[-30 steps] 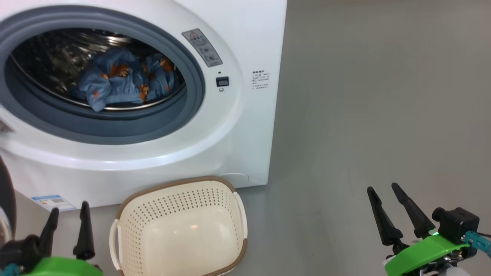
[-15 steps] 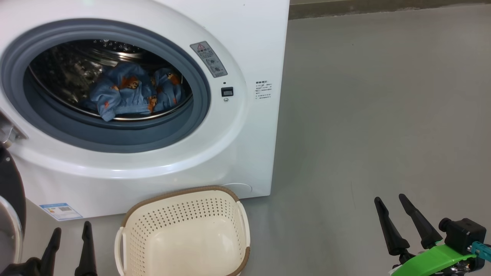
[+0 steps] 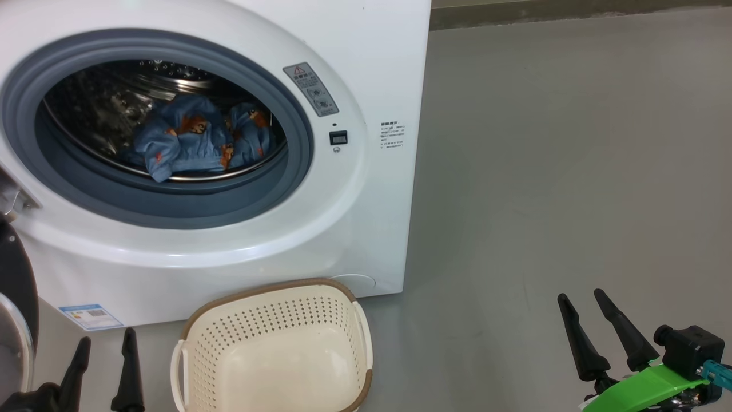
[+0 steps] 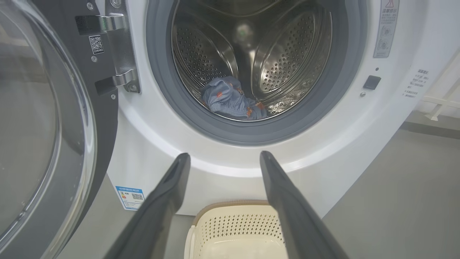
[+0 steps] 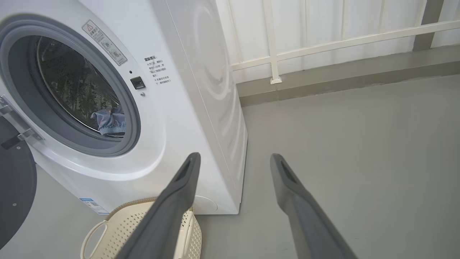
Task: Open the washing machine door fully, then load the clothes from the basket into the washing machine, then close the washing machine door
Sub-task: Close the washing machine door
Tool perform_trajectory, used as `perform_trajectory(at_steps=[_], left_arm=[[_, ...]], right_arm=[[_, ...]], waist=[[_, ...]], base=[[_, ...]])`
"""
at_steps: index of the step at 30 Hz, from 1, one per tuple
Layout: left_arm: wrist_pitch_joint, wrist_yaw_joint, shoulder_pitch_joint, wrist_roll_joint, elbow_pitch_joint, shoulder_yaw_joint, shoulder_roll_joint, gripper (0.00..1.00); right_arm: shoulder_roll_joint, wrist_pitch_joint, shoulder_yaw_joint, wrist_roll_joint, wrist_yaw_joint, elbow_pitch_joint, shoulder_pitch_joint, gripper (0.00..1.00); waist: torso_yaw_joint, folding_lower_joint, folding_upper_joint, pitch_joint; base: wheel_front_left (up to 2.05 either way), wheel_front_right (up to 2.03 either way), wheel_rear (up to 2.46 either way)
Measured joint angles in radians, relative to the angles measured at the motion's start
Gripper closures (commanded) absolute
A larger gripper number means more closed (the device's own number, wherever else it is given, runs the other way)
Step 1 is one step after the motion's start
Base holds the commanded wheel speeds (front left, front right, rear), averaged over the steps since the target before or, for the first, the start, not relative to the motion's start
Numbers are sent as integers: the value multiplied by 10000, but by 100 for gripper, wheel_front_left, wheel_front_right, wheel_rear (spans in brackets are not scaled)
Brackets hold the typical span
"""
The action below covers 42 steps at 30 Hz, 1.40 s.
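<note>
Washer (image 3: 366,229) glossy white, gasket (image 3: 171,212) matt rubber, drum (image 4: 287,54) shiny perforated steel. Basket (image 3: 274,320) matt plastic. Clothes (image 3: 194,143) cloth. Floor (image 3: 572,171) smooth matt.

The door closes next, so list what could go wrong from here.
1. A fold of the clothes lies at the front lip of the drum by the gasket; the washing machine door might pinch it.
2. The basket stands close under the opening; the swinging door may clip its rim.
</note>
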Motion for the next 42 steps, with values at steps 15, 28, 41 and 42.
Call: perform_trajectory(at_steps=[15,28,41,42], left_arm=[[0,0,3,0,-46,52,-15,0],[0,0,212,-13,-201,-75,-10,0],[0,0,424,-38,-305,-173,-50,0],[0,0,427,-42,-318,-165,-71,0]], right_arm=[[10,0,-38,0,0,-12,0,0],[-4,0,-52,0,0,-29,152,0],[-35,0,17,2,0,-36,191,0],[-42,0,54,12,0,-38,191,0]], waist=[[38,0,0,-16],[145,0,0,-87],[687,0,0,-266],[766,0,0,-269]], base=[[-41,41,0],[-94,94,0],[-1,1,0],[0,0,0]])
